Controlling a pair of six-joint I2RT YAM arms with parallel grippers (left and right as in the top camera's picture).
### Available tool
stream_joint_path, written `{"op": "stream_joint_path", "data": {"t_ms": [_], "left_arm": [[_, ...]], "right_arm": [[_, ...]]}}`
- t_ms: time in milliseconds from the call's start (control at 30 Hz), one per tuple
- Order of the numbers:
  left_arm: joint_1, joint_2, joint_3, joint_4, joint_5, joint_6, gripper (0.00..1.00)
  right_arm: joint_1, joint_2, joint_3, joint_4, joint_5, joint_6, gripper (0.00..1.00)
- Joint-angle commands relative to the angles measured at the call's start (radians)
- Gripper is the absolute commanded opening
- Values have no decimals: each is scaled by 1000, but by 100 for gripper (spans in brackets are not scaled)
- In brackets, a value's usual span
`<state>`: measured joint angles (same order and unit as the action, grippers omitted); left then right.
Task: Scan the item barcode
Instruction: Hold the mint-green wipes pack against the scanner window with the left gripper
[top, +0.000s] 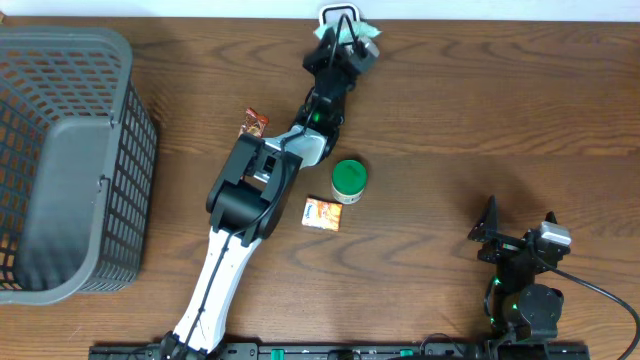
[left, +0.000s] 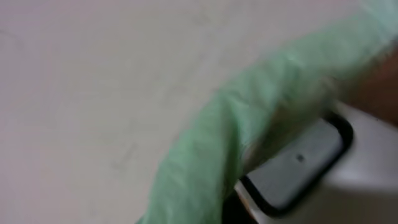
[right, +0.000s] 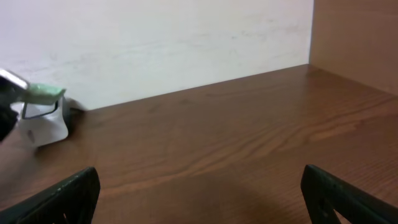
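Holding a light-green packet (top: 366, 42) in the left tool (top: 345, 45), closed narrow on it, at the far edge of the surface (top: 480, 110). Positioned just over the white scanner (top: 338, 13), at the end of the long left arm (top: 250, 190) stretched from the near edge.

In the left wrist view all strongly blurred: only a green fold of the packet (left: 249, 112) very close to the lens and, under it at lower right, the white scanner (left: 360, 186) with its dark window; cannot tell whether touching or a little apart. From the right wrist view, far to the left, also the packet (right: 45, 92) directly above the white scanner (right: 43, 127), near the pale wall (right: 174, 37).

Staying well above the surface at the near right corner with the right tool (top: 518, 225), jaws at their widest and gripping nothing. In its own view, two dark fingers (right: 74, 199) at the lower corners and bare brown wood between them.

Elsewhere on the surface, well apart from the scanner: a green round can (top: 349, 178) just beside the left arm, a small orange box (top: 322, 213) near the can on its near side, a small red-brown sachet (top: 254, 123) on the other side of the arm, and a large grey basket (top: 135, 140) at the left edge
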<state>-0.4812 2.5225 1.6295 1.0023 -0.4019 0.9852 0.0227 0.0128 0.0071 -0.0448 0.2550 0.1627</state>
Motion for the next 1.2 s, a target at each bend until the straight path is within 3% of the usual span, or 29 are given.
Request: {"op": "stream_joint_path", "data": {"t_ms": [0, 500, 700, 900, 1167], "left_arm": [[19, 39, 18, -2, 20, 67, 7], [31, 41, 16, -138, 18, 191, 7], [63, 41, 16, -137, 16, 234, 7], [82, 26, 16, -40, -7, 245, 7], [70, -101, 16, -36, -72, 263, 7]], "right_arm": [[-3, -3, -2, -4, 2, -14, 99], [-3, -3, -2, -4, 2, -15, 99], [-3, -3, -2, -4, 2, -14, 99], [-3, -3, -2, -4, 2, -14, 99], [-3, -3, -2, -4, 2, -14, 99]]}}
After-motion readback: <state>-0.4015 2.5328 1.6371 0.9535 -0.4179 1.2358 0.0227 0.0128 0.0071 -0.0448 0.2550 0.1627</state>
